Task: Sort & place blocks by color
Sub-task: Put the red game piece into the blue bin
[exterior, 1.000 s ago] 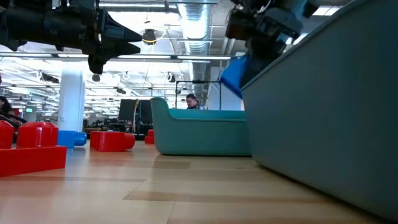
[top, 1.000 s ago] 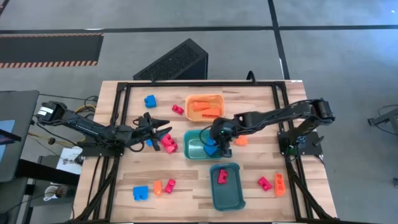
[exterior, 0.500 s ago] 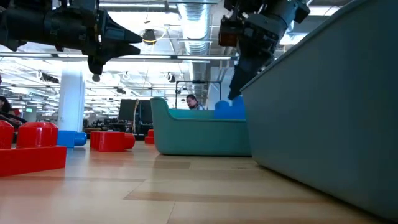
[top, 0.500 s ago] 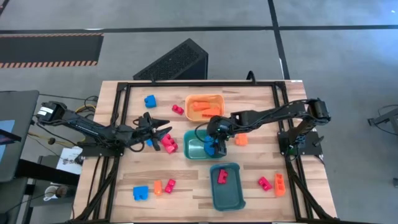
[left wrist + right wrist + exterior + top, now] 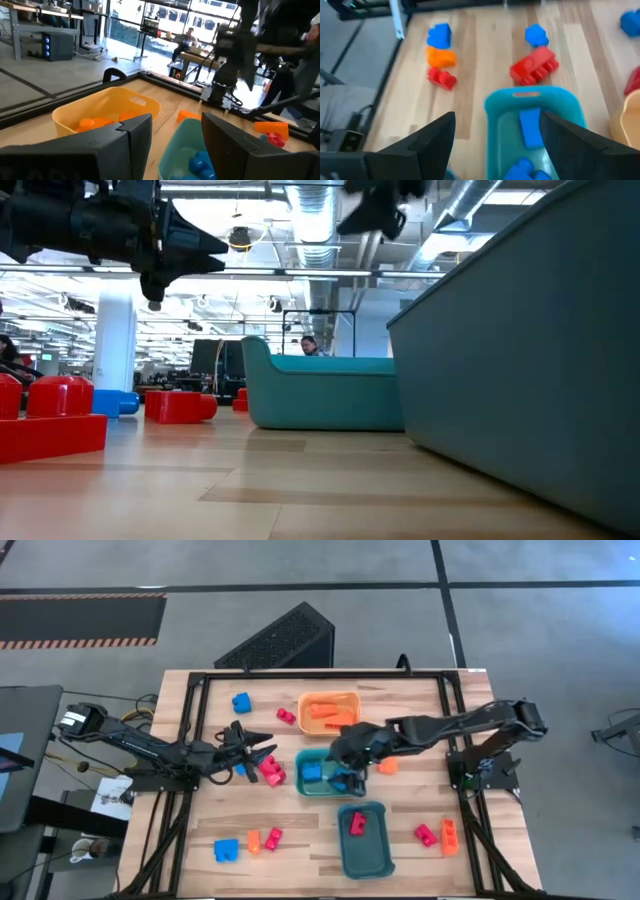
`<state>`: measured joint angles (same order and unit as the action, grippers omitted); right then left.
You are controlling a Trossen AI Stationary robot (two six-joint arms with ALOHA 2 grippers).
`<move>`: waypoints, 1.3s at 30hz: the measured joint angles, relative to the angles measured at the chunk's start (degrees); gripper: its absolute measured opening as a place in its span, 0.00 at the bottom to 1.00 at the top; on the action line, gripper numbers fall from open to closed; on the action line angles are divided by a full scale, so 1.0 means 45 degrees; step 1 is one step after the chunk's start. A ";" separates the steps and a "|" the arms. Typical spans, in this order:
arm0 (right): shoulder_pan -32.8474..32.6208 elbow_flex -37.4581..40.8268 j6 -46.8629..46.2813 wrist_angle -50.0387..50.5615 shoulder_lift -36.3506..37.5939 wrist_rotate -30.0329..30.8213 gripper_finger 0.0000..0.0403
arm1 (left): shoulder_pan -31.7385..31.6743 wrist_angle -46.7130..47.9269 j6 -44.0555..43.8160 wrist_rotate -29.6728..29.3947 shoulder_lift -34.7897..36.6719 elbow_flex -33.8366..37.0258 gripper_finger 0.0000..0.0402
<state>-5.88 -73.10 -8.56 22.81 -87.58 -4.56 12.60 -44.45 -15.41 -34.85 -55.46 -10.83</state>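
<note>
A light teal tray [image 5: 322, 786] mid-table holds blue blocks [image 5: 312, 772], seen lying flat in the right wrist view [image 5: 530, 127]. My right gripper [image 5: 340, 760] hangs open above this tray, touching nothing; its fingers [image 5: 436, 137] frame the tray from above. My left gripper [image 5: 262, 750] waits level to the tray's left, open and empty [image 5: 177, 145]. An orange tray [image 5: 328, 710] with orange blocks stands behind. A dark teal tray [image 5: 365, 852] in front holds a red block [image 5: 357, 824]. Loose red [image 5: 272, 772], blue [image 5: 241, 701] and orange [image 5: 388, 766] blocks rest on the table.
More loose blocks lie near the front: blue [image 5: 226, 850], orange [image 5: 253, 840], red [image 5: 273, 836] at the left, red [image 5: 426, 834] and orange [image 5: 450, 833] at the right. A black frame [image 5: 320, 675] borders the table. Bare wood shows between the front-left blocks and the dark teal tray.
My right gripper has let go of a blue block, which has dropped into the light teal tray and lies flat there. The gripper has then risen clear of the tray and tipped further up.
</note>
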 joint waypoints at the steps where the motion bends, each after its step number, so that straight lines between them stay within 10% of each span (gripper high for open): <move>1: -0.0101 0.0003 0.0006 -0.0054 0.0167 0.0057 0.76 | 0.0000 0.0013 -0.0035 0.0002 0.0005 0.0000 0.40; 11: -0.1116 0.3025 -0.0524 -0.2713 0.2174 0.1606 0.75 | 0.0005 0.0135 -0.0152 0.0433 0.0000 0.0000 0.40; 24: -0.2325 0.9245 0.0657 -1.1816 0.5687 0.4598 0.75 | 0.0000 0.0228 -0.0176 0.0336 0.0005 0.0000 0.40; 31: -0.2084 1.1592 0.1383 -1.7406 0.4893 0.4818 0.75 | 0.0000 0.0223 -0.0196 -0.0070 0.0005 0.0000 0.40; 39: -0.1550 1.1992 0.0093 -1.8354 0.3709 0.4776 0.75 | 0.0000 0.0223 -0.0201 -0.0670 0.0003 0.0000 0.40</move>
<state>-12.86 -19.14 -8.14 -59.78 -70.89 16.93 12.60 -43.44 -16.32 -37.86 -55.45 -10.83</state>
